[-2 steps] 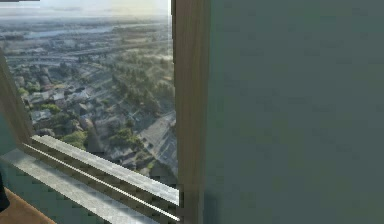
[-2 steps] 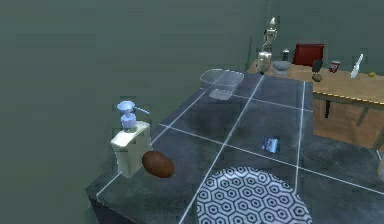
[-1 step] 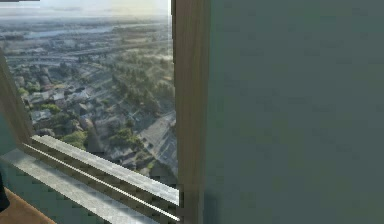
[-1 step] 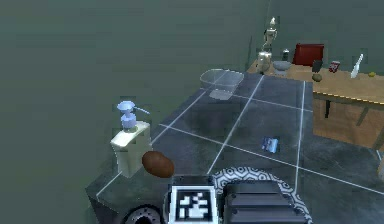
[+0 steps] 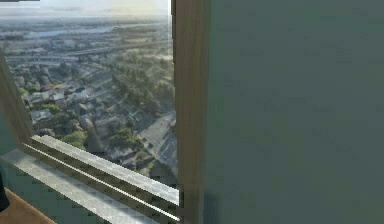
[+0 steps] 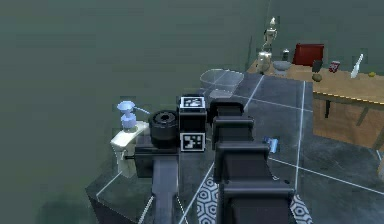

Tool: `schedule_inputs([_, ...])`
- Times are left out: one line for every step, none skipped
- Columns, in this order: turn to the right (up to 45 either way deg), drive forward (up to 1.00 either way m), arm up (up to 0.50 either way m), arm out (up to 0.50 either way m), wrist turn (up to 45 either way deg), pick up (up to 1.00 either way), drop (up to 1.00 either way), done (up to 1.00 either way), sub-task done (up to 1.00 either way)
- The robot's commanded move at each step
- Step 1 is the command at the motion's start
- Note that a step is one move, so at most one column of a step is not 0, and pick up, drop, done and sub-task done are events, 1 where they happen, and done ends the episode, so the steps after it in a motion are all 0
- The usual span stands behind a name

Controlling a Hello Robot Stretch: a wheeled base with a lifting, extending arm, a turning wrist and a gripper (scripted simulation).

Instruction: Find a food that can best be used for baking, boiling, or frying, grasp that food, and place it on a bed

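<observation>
In the arm side view the arm's dark bar (image 6: 165,185) rises from the bottom edge to two white marker squares (image 6: 192,122). Left of them sits the gripper (image 6: 143,148) with its dark round body. A spray bottle (image 6: 125,122), white with a blue top, stands right at the gripper, so I cannot tell whether it holds anything. Small blobs, one dark and round (image 6: 318,77), lie on a wooden table (image 6: 350,92) at the far right. I cannot name them as food.
The forward view faces a window (image 5: 95,90) over a city, with a wooden frame (image 5: 190,110), a pale sill (image 5: 90,170) and a teal wall (image 5: 300,110) close ahead. On the tiled floor by the wall sits a clear container (image 6: 222,80). The table carries a red box (image 6: 310,52) and bottles (image 6: 356,66).
</observation>
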Motion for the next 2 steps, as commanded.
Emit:
schedule_inputs([0.0, 0.00, 0.00, 0.00, 45.0, 0.00, 0.00, 0.00, 0.00])
schedule_inputs([0.0, 0.00, 0.00, 0.00, 45.0, 0.00, 0.00, 0.00, 0.00])
